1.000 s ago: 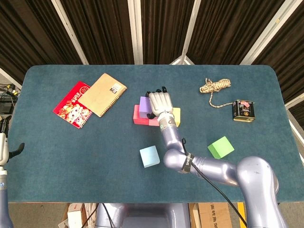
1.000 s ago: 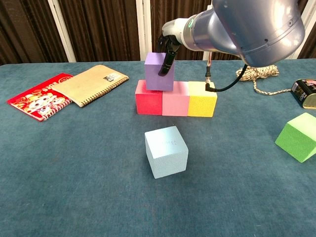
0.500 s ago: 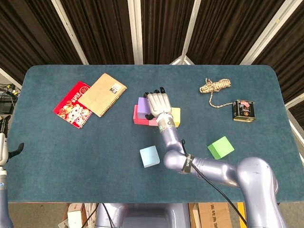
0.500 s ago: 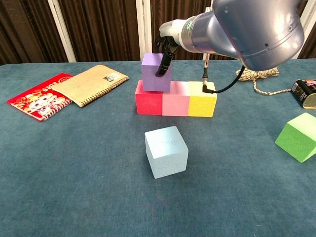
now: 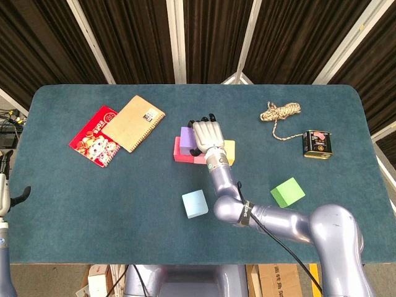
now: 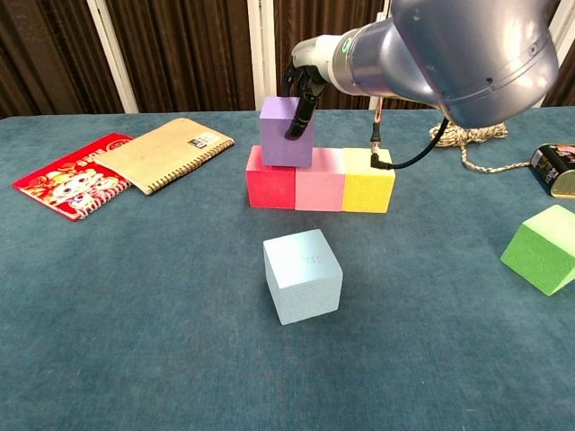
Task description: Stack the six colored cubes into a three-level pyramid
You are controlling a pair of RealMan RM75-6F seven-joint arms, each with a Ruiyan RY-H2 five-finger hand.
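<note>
The right hand [image 5: 206, 135] holds the purple cube [image 6: 287, 131] on top of the bottom row, a finger [image 6: 302, 109] draped down the cube's front face and the rest curled around its top and back; the grip behind cannot be seen. The left hand [image 5: 18, 197] shows only at the table's left edge, and its fingers are spread.

The red cube [image 6: 271, 175], pink cube [image 6: 319, 180] and yellow cube [image 6: 367, 180] sit touching in a row near the middle of the table [image 5: 93, 204]. The purple cube rests over the seam between red and pink, more on the red side.

To do this step well, the hand should centre the purple cube across that seam with its faces square to the row, then spread its fingers straight off without dragging it.

A cube has no long axis; its front face looks toward the table's near edge, parallel to the row.

The blue cube [image 6: 302, 275] lies near the front edge, and the green cube [image 6: 542, 248], tilted, toward the right edge, both unstacked.
</note>
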